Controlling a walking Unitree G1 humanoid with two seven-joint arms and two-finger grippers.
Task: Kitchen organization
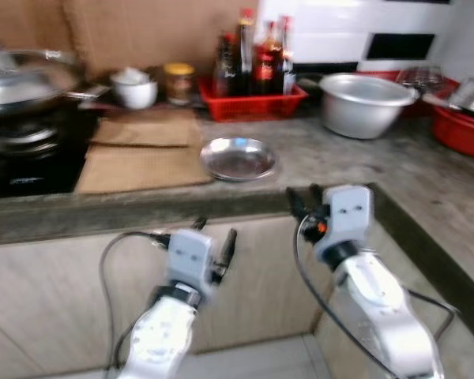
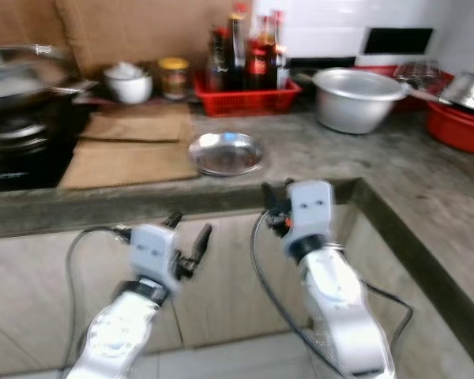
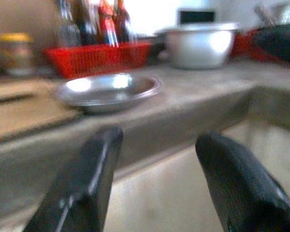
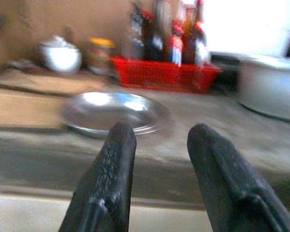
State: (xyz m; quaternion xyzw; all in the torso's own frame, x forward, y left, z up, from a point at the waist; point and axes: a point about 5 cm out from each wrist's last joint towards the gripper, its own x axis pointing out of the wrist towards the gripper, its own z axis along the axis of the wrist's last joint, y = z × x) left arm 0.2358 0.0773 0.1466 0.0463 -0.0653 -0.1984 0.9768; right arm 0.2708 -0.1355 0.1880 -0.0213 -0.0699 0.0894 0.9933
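Left claw [image 1: 218, 237]: held below counter edge, in front of cabinet fronts; fingers [image 3: 87, 183] spread apart, nothing between them.
Right claw [image 1: 303, 197]: raised at counter's front edge, just right of steel plate; fingers [image 4: 111, 174] parted, nothing gripped.
Steel plate [image 1: 238, 158]: shallow, round, lying flat on counter [image 1: 426, 181] nr front edge, approx. between the two claws and beyond them; not touched by either.
Cardboard sheets [image 1: 146, 154]: laid flat on counter, left of plate, edge just beside it.
Red basket [image 1: 251, 103]: at back of counter, behind plate; dark sauce bottles [image 1: 257, 59] stood upright inside.
Jar [image 1: 178, 81]: yellow lid, left of basket.
White bowl [image 1: 134, 91]: left of jar, at back; contents can't be made out.
Big metal bowl [image 1: 365, 103]: right of basket, well apart from plate.
Red tub [image 1: 462, 130]: far right, w/ metal items on and behind it, blurred.
Stove [image 1: 28, 154]: dark, far left, w/ lidded pan [image 1: 24, 79] on it.
Wrist views: plate, basket, bottles seen beyond finger tips, all blurred.
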